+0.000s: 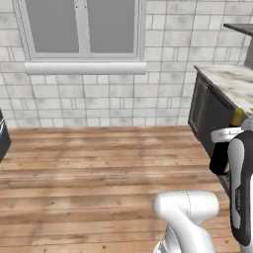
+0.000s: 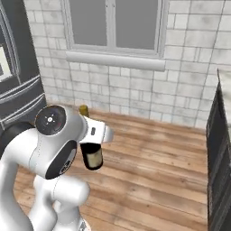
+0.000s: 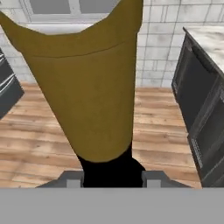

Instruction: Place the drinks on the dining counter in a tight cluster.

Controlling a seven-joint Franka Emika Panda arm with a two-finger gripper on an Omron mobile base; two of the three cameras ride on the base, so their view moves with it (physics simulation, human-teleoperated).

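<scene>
White arm raised, gripper (image 3: 112,177) clamping upright wine bottle (image 3: 87,87) above wooden floor (image 1: 89,168)

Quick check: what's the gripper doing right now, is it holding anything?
Gripper: shut on the wine bottle, gripped at the neck just below the gold top, carried above the wood floor.

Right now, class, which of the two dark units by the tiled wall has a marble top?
The panelled counter on the hand view's right: pale veined marble caps it. The left unit shows none.
</scene>
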